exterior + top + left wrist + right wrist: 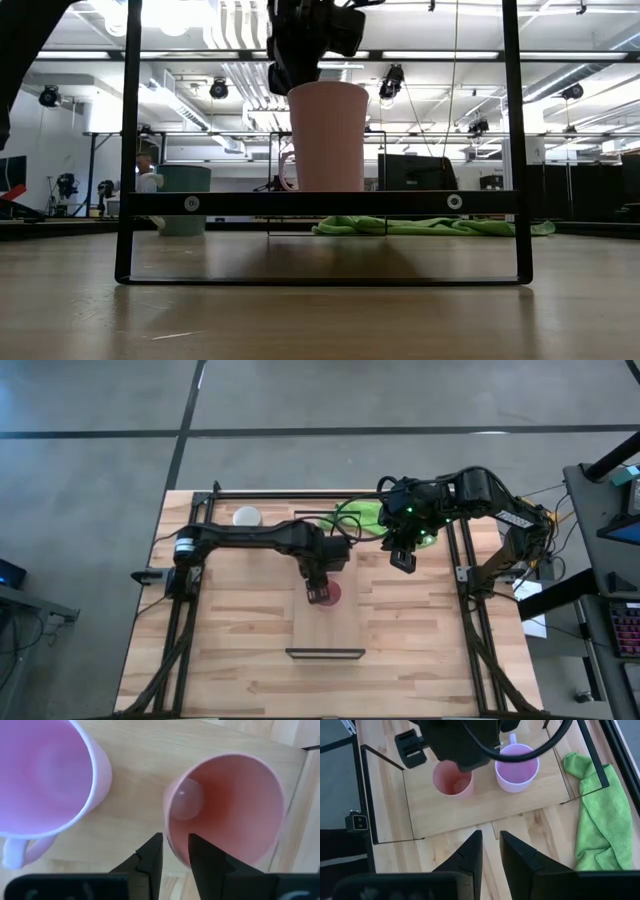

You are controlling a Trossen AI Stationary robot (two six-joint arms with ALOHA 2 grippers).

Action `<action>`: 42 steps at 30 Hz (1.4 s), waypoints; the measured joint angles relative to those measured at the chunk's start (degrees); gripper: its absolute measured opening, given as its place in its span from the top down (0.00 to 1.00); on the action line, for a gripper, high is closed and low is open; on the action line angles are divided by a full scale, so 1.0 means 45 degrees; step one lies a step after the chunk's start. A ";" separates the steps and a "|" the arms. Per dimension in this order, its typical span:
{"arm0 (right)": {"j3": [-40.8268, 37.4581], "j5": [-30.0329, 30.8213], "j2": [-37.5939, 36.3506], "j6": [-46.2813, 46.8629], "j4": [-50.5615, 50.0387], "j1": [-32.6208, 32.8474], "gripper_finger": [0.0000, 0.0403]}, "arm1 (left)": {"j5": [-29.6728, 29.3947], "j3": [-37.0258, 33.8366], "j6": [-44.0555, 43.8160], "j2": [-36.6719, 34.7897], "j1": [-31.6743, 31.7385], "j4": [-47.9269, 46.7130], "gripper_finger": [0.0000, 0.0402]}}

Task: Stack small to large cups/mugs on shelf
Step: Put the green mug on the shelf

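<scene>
I see the left gripper (322, 592) near the middle of the high view, over the long light-wood shelf board with thin black metal frame ends (345, 635), and its fingers are parted at the rim of the small salmon-pink cup (230, 810): in the left wrist view one finger (150, 862) lies outside the cup's wall and the other sits just inside it. That cup stands upright on the board, and I look straight into it there; its inside shows only its own pale round bottom, with nothing in it that I can make out. Just beside it, apart and not touching, stands the lilac-purple handled mug (45, 780), also upright on the board, and its inside looks bare as well. In the right wrist view both sit side by side in the upper middle of the frame, the pink cup (452, 781) partly under the dark left arm and the purple mug (516, 769) next to it. The low view shows the pink cup (328, 135) standing on the board behind the shelf's black bar at centre, with the gripper above it at the top edge. The white-grey mug (247, 517) rests on the table in the upper left of the high view, well apart from the board. The right gripper (403, 557) hangs right of centre in the high view, near the crumpled green cloth (597, 815), its fingers a little spread and holding nothing.
</scene>
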 joint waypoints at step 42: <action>-0.1025 -0.0015 0.0000 0.0529 -0.0003 0.0000 0.85 | -0.2979 -0.3633 -0.5987 -0.3629 0.6471 -0.3349 0.81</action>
